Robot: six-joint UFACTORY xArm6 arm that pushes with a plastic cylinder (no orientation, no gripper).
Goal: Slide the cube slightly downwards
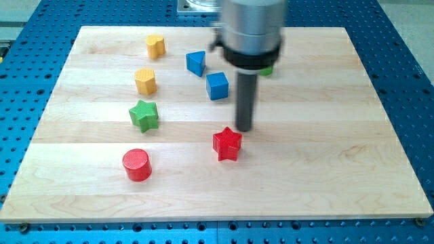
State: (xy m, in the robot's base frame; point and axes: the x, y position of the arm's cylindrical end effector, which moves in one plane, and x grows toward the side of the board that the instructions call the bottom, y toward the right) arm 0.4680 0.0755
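The blue cube (pixel 218 86) sits on the wooden board (pixel 325 135) a little above the middle. My tip (pixel 243 129) is to the lower right of the cube, apart from it, and just above the right of the red star (pixel 227 144). Another blue block (pixel 196 63), with slanted faces, lies up and to the left of the cube.
A yellow block (pixel 156 46) and a yellow hexagon-like block (pixel 145 80) lie at the upper left. A green star (pixel 144 115) and a red cylinder (pixel 137 165) lie at the left. A green block (pixel 268 70) is mostly hidden behind the arm.
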